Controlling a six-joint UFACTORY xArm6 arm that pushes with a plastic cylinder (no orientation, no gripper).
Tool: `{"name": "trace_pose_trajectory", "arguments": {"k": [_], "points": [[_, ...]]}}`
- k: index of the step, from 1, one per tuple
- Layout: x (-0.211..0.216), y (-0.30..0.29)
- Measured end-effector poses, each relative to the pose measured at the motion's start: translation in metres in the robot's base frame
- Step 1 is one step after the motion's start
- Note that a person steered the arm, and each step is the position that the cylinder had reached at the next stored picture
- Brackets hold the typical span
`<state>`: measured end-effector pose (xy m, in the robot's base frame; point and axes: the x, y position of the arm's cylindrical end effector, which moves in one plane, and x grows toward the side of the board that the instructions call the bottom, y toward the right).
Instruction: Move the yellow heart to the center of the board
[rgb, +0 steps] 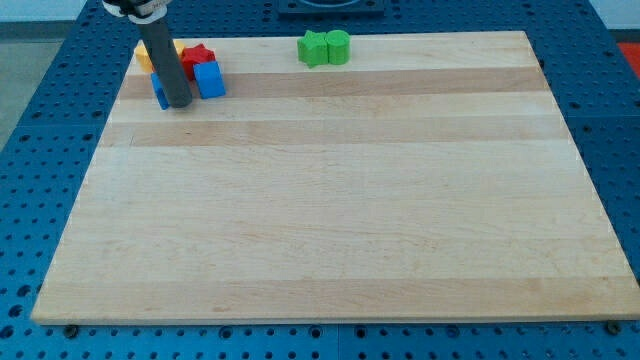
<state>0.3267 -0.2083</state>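
Note:
A cluster of blocks sits at the board's top left corner. A yellow block (146, 57) shows to the left of the rod, mostly hidden by it, so I cannot make out its shape. A sliver of yellow (177, 46) shows to the right of the rod. A red star (198, 58) lies beside it, with a blue cube (210, 80) just below. Another blue block (159, 94) is partly hidden behind the rod. My tip (179, 104) rests on the board at the cluster's lower edge, between the two blue blocks and touching the left one.
Two green blocks (313, 47) (338, 46) sit side by side at the top edge, right of the cluster. The wooden board (330, 210) lies on a blue perforated table (40, 120).

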Motion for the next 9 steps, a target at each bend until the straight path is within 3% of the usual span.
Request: {"name": "trace_pose_trajectory", "arguments": {"k": [1,3,5,9], "points": [[0.011,0.007],[0.030,0.095],[-0.019,0.130],[-0.135,0.079]]}}
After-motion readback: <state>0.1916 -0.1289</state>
